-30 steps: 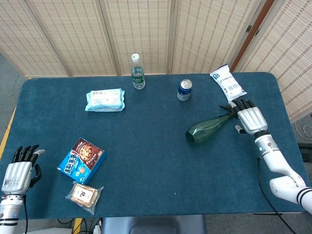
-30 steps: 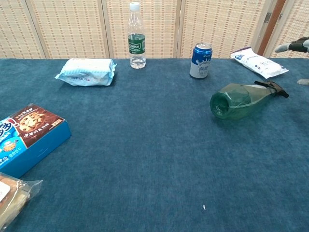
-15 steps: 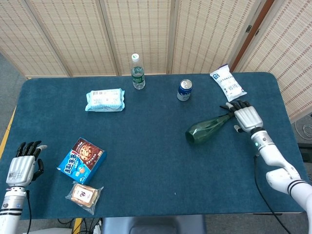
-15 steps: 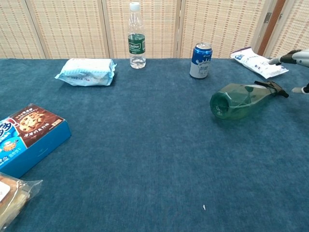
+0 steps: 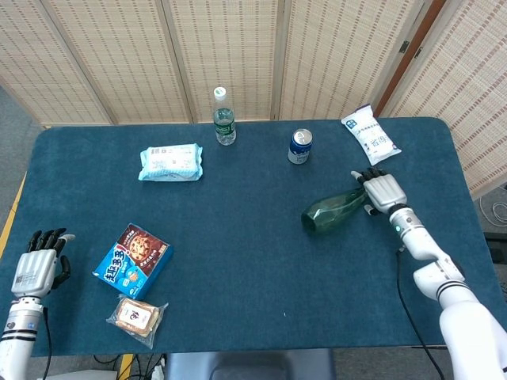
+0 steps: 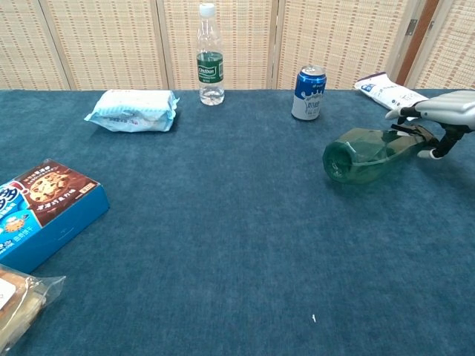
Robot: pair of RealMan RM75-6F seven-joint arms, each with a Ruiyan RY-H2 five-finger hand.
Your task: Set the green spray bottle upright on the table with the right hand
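Approach phase recorded. Right hand [image 5: 383, 190] was brought leftward within last second, from beside nozzle to over neck of green spray bottle [image 5: 333, 210], fingers spread, nothing clasped. Bottle was left lying on its side on tabletop [image 5: 261, 269], right of centre. Left hand [image 5: 36, 271] was parked, fingers apart, empty. Grasp judged imminent; uprighting not yet begun.

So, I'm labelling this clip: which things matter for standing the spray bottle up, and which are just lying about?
Part of the job:
green spray bottle, on its side
right hand, over its nozzle end
table

Just lying about:
water bottle
blue can
white pouch
wipes pack
cookie box
wrapped snack
left hand, idle
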